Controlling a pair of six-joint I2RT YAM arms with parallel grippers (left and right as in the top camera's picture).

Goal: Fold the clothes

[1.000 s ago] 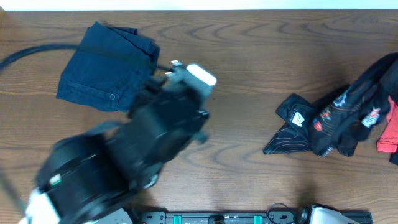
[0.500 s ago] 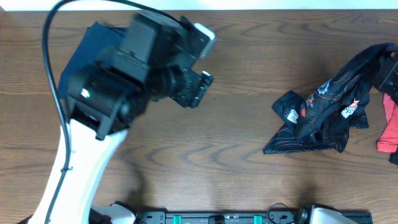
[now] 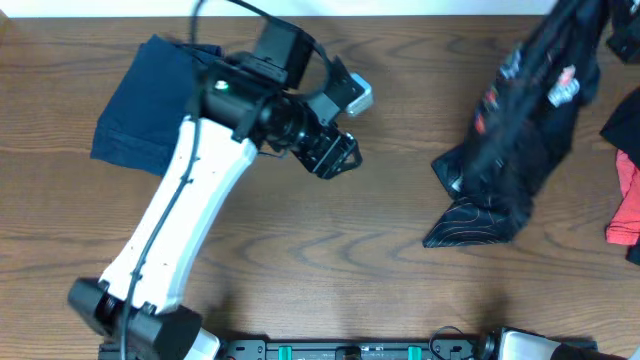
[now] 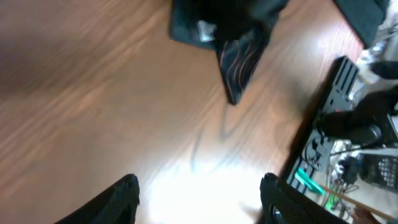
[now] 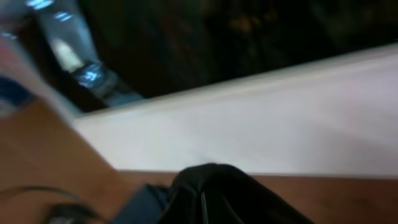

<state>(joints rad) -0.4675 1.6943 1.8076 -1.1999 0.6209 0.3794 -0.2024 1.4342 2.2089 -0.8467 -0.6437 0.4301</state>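
Jersey in the air! The black sports jersey with thin orange contour lines (image 3: 520,110) hung stretched out, well to the right of the folded navy denim garment (image 3: 135,110). Its top end was up at the back edge of the overhead view and its bottom corner rested on the brown wooden table (image 3: 400,270). The right gripper was pinched tight. In the right wrist view a bunch of the jersey's black cloth sat just where its fingers would be, so it was gripping the jersey, though the fingers themselves were hidden. The left gripper (image 3: 333,155), at the end of the white left arm (image 3: 190,230), hovered just right of the denim garment, between it and the jersey, touching neither. Its jaws stood wide apart with nothing in them and only bare table below, and the jersey's patterned corner lay ahead of it. A red garment (image 3: 625,205) lay beyond the jersey, farthest from the denim.
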